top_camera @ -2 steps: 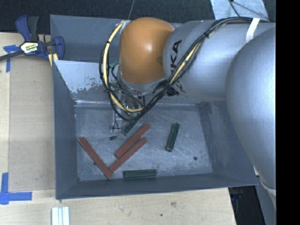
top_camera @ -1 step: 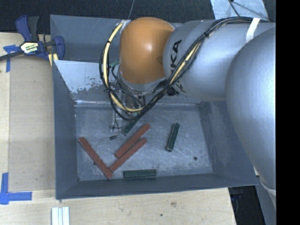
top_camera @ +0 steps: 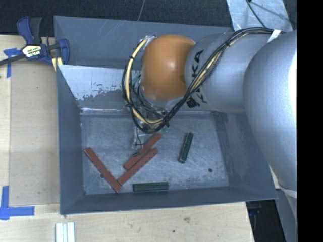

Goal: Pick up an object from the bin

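My gripper (top_camera: 137, 139) reaches down in the middle of the bin, mostly hidden under the arm's orange dome and cables. Its tip stands right at the upper end of a short reddish-brown stick (top_camera: 145, 149) that lies slanted on the bin floor. A second reddish-brown stick (top_camera: 140, 166) lies just below the first and roughly parallel to it. Its lower end meets a longer reddish-brown stick (top_camera: 101, 170), and the two form a V. I cannot tell whether the gripper touches the first stick.
A dark green stick (top_camera: 185, 146) lies nearly upright to the right of the gripper. Another dark green stick (top_camera: 150, 187) lies flat along the front wall. The arm's bulk covers the bin's back right.
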{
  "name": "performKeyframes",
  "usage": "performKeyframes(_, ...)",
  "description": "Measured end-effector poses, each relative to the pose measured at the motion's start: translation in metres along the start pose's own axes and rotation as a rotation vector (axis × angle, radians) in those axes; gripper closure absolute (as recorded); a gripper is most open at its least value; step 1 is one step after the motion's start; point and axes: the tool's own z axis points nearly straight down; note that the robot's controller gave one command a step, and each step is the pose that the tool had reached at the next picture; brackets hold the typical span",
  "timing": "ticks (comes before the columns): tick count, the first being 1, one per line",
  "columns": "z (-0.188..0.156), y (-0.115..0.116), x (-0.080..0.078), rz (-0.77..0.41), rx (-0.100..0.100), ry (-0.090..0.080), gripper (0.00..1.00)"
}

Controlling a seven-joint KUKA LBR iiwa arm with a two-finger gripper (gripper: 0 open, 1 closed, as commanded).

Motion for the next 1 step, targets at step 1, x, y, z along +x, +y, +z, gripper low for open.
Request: performKeyframes(1, 0.0023, -0.0302, -0.009, -0.279, 0.0, 0.005, 0.0)
